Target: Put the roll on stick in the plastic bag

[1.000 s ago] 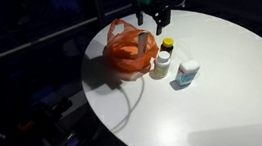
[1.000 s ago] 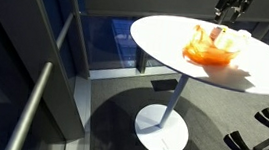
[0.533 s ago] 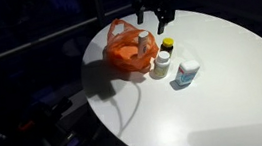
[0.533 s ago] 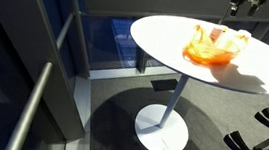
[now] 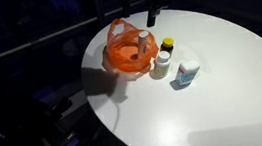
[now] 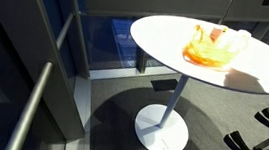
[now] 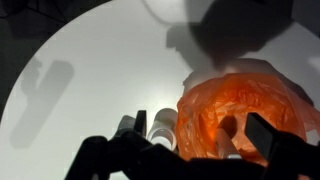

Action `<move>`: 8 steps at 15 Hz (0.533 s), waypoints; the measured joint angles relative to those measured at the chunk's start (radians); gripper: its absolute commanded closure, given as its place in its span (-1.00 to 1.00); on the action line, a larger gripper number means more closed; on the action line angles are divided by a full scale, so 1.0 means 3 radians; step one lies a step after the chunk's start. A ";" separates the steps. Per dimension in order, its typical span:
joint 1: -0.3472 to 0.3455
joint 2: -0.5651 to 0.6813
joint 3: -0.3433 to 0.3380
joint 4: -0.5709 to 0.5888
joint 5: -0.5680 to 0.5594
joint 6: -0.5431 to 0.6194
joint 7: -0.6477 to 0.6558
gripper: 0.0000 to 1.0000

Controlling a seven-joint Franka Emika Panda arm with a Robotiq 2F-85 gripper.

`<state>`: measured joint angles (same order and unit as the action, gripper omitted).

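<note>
table (image 5: 225, 97): round white top on a single pedestal with a round foot, seen in both exterior views
plastic bag (image 5: 126, 53): orange, crinkly, far left on the top
yellow-capped bottle (image 5: 167, 46): upright, just right of the bag
whitish bottle (image 5: 159, 68): nearer, beside the bag
white-and-blue container (image 5: 185, 72): rightmost, close to both bottles

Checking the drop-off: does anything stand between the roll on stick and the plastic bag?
Nothing visible does. In an exterior view the roll on stick appears to sit already inside the plastic bag, at its mouth beside the yellow-capped bottle. The gripper hangs above with fingers apart, holding nothing.
</note>
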<state>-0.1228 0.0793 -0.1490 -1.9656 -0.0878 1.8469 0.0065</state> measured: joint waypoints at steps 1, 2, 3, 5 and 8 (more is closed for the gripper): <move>-0.0008 -0.0077 -0.0002 -0.0028 -0.0007 -0.0068 0.0000 -1.00; -0.0016 -0.0150 -0.0003 -0.0055 -0.0013 -0.0126 0.0000 -1.00; -0.0026 -0.0221 -0.0004 -0.0083 -0.0021 -0.0171 0.0000 -1.00; -0.0038 -0.0348 -0.0007 -0.0130 -0.0040 -0.0243 0.0000 -1.00; -0.0041 -0.0477 -0.0008 -0.0191 -0.0052 -0.0298 -0.0003 -1.00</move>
<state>-0.1352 -0.0638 -0.1513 -2.0230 -0.1035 1.7576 0.0056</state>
